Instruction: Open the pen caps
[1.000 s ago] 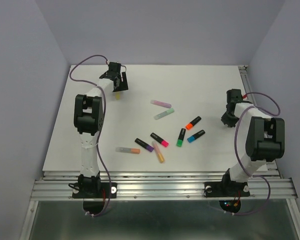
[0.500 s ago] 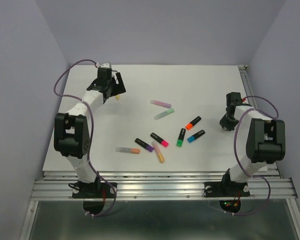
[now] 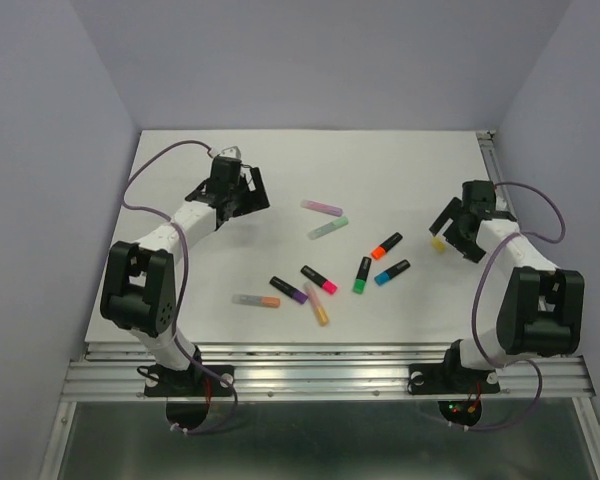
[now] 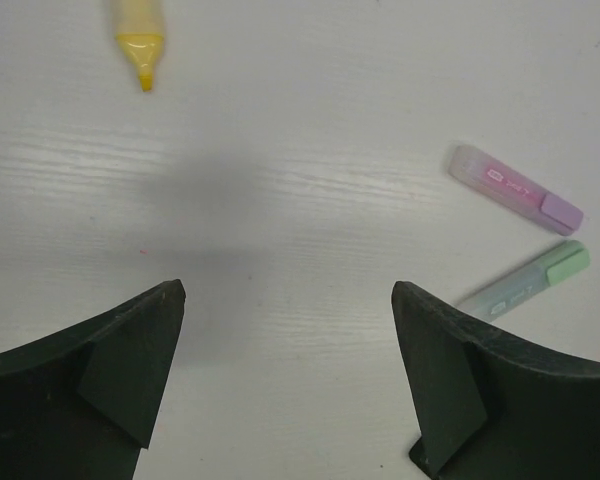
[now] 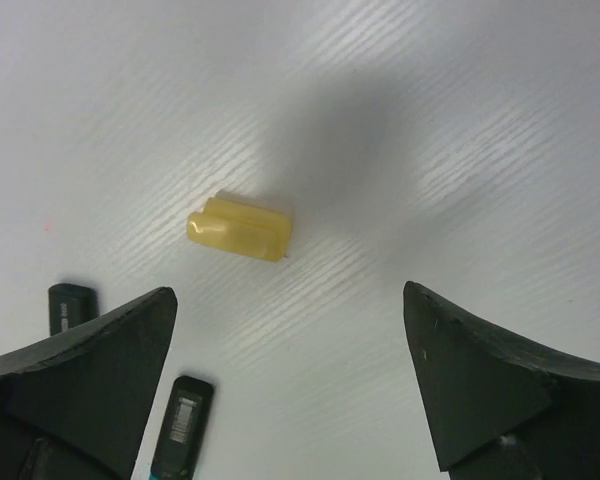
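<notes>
1. The left claw (image 3: pixel 240 195) hangs over the far left part of the worktop (image 3: pixel 400 160); its jaws stand wide apart, with nothing between them.
2. A yellow pen (image 4: pixel 139 30) lies flat just ahead of that claw; its cap is off and its bare tip points back toward the fingers, well apart from them.
3. The right claw (image 3: pixel 455 232) hovers close to the right edge of the worktop; its jaws are also spread wide and grip nothing.
4. A yellow cap (image 5: pixel 240 227) lies loose on the worktop beneath the right claw; it sits between the two spread fingers and touches neither.
5. The other pens lie scattered across the middle of the worktop, capped; a pink pen (image 3: pixel 322 207) and a mint pen (image 3: pixel 328 229) lie side by side toward the far edge.
6. Five black pens lie nearer the middle: orange-ended (image 3: pixel 386 245), blue-ended (image 3: pixel 392 272), green-ended (image 3: pixel 362 274), pink-ended (image 3: pixel 320 280) and purple-ended (image 3: pixel 288 290).
7. A grey pen (image 3: pixel 256 300) and an orange pen (image 3: pixel 318 305) lie closest to the near edge.
</notes>
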`<state>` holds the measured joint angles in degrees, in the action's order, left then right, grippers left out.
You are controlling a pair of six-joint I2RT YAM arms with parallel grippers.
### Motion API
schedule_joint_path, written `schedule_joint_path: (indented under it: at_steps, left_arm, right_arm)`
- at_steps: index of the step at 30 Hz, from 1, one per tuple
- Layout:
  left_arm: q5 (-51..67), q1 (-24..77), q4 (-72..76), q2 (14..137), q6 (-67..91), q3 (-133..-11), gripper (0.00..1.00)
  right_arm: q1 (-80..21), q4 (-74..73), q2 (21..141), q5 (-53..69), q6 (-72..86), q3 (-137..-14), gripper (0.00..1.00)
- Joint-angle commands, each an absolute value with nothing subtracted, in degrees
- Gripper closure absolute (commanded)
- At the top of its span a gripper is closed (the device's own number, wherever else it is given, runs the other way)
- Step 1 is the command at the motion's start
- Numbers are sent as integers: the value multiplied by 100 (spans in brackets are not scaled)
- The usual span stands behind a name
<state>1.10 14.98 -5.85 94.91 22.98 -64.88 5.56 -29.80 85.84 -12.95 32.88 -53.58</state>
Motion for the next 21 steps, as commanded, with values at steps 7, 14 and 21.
schedule_joint_path:
  at_steps: [7,14,21]
  left_arm:
    - [-1046,2329,-2204,8614,3995,-6092,2]
    - [-1476,2741,-3620,7437,5412,-5204,3]
    - [-1186,2892,-4209,6381,6370,-4606,3]
  right_arm:
    - [545,-2294,7393,-493,2769,-5001,0]
    - [554,-2022,6996,-650,2979,-4693,0]
    - [554,-1969,6935,-799,3173,-4623,0]
